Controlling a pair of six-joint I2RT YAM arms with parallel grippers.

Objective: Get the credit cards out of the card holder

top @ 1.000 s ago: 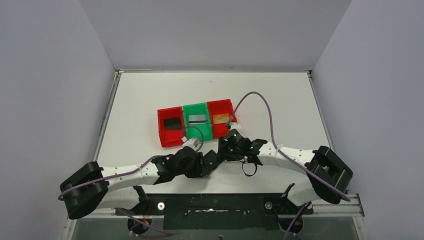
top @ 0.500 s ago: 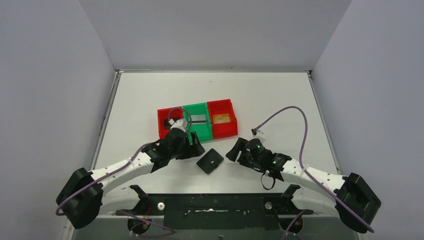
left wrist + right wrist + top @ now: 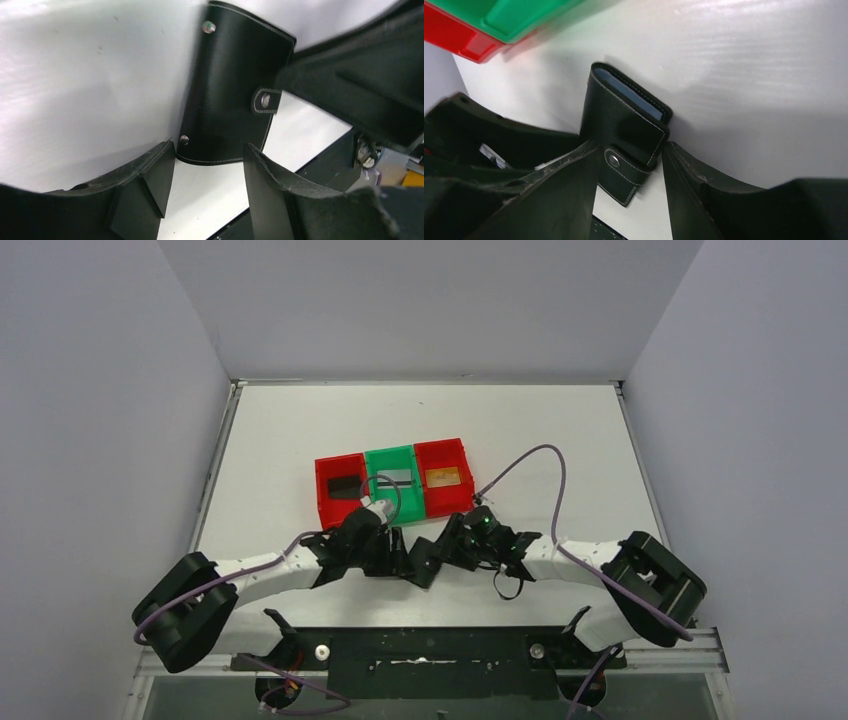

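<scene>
Card holder [image 3: 424, 560] lies folded shut on the white table [image 3: 560, 440], just in front of the red and green bins [image 3: 390, 490] and between the two arms. Its snap strap [image 3: 616, 162] is fastened. The left gripper [image 3: 209, 146] brackets one end and the right gripper [image 3: 629, 146] the strap end, both with jaws partly apart. We cannot tell whether either one is clamping it.

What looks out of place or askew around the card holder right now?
Nothing spilled or damaged. The card holder is folded shut and sits skewed to the bins, with the left gripper and right gripper at opposite ends. Whether either grips it is unclear.
</scene>
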